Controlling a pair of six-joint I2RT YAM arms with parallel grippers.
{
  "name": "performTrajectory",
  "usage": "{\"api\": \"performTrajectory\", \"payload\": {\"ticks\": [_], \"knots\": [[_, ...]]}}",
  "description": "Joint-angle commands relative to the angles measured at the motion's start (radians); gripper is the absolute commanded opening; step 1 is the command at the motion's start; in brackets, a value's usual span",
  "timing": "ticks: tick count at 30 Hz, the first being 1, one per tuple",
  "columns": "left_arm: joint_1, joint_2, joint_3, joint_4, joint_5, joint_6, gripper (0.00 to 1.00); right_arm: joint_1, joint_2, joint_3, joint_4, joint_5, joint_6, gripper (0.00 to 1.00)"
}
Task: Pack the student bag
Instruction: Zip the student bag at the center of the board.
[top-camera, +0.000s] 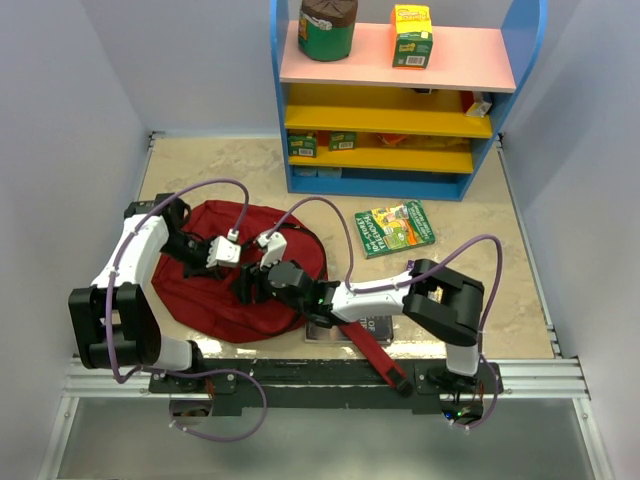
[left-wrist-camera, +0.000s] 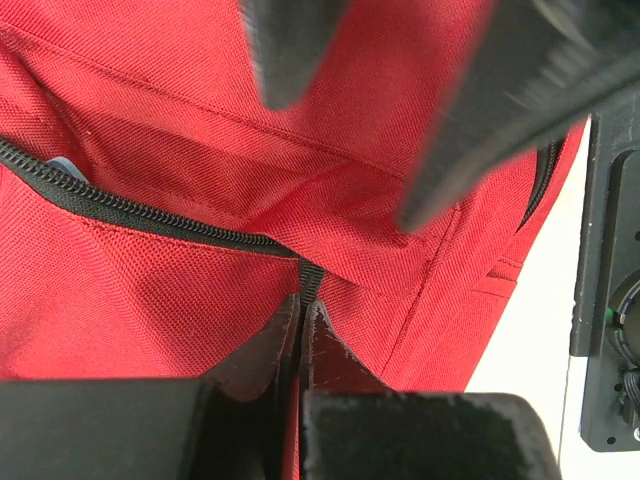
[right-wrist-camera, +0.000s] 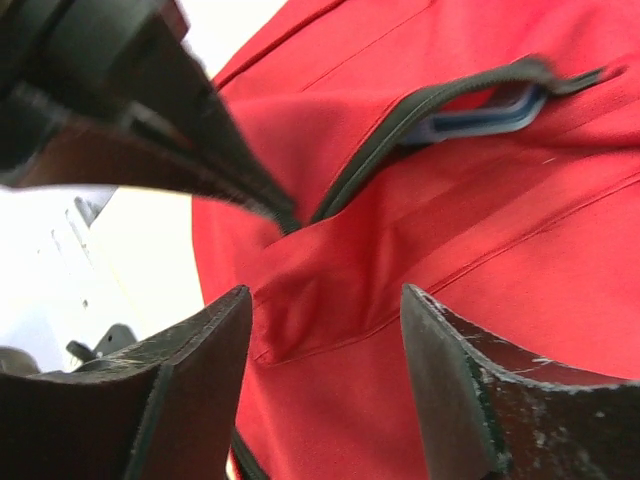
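The student bag (top-camera: 205, 295) lies flat on the table, dark red with black zippers. My left gripper (left-wrist-camera: 302, 305) is shut on the bag's black zipper pull (left-wrist-camera: 310, 278) at the end of a partly open zipper (left-wrist-camera: 130, 205). In the top view the left gripper (top-camera: 222, 250) is over the bag's upper middle. My right gripper (right-wrist-camera: 325, 300) is open, its jaws either side of a fold of red fabric, just below the zipper end. In the top view the right gripper (top-camera: 262, 282) is over the bag's middle. Something blue (right-wrist-camera: 480, 118) shows inside the zipper opening.
A green book (top-camera: 395, 228) lies on the table right of the bag. A blue shelf unit (top-camera: 400, 100) stands at the back with a green can (top-camera: 328, 28) and a juice box (top-camera: 411, 35) on top. A red strap (top-camera: 375, 355) runs toward the near rail.
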Motion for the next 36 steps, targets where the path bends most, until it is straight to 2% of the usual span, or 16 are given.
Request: {"api": "performTrajectory", "payload": {"ticks": [1, 6, 11, 14, 15, 19, 25, 28, 30, 34, 35, 36], "knots": [[-0.004, -0.003, 0.032, 0.012, 0.035, 0.013, 0.0, 0.037, 0.019, 0.043, 0.05, -0.025, -0.013, 0.66], [-0.004, -0.02, 0.04, 0.012, 0.083, 0.012, 0.0, 0.069, 0.068, 0.099, 0.005, -0.013, -0.017, 0.69], [-0.004, -0.016, 0.04, -0.005, 0.086, 0.016, 0.0, 0.072, 0.103, 0.163, -0.039, 0.021, -0.016, 0.6], [-0.004, -0.02, 0.037, -0.007, 0.09, 0.021, 0.0, 0.075, 0.122, 0.192, -0.073, 0.041, -0.017, 0.4], [-0.004, -0.022, 0.037, -0.007, 0.095, 0.019, 0.0, 0.078, 0.125, 0.2, -0.086, 0.05, -0.016, 0.27], [-0.004, -0.016, 0.047, -0.014, 0.123, 0.021, 0.0, 0.095, 0.139, 0.223, -0.137, 0.084, -0.034, 0.0], [-0.004, 0.006, 0.074, -0.005, 0.147, -0.005, 0.0, 0.126, 0.116, 0.198, -0.139, 0.111, -0.066, 0.0], [-0.004, 0.004, 0.084, 0.071, 0.185, -0.084, 0.0, 0.171, 0.105, 0.201, -0.137, 0.156, -0.132, 0.0], [-0.004, -0.002, 0.09, 0.208, 0.224, -0.179, 0.0, 0.214, 0.097, 0.204, -0.148, 0.199, -0.161, 0.0], [-0.005, -0.036, 0.078, 0.473, 0.259, -0.469, 0.0, 0.264, 0.097, 0.206, -0.169, 0.252, -0.221, 0.0], [-0.004, -0.042, 0.069, 0.601, 0.255, -0.523, 0.0, 0.285, 0.097, 0.206, -0.183, 0.266, -0.232, 0.0], [-0.004, -0.048, 0.058, 0.663, 0.249, -0.619, 0.0, 0.296, 0.096, 0.206, -0.188, 0.285, -0.253, 0.0]]}}
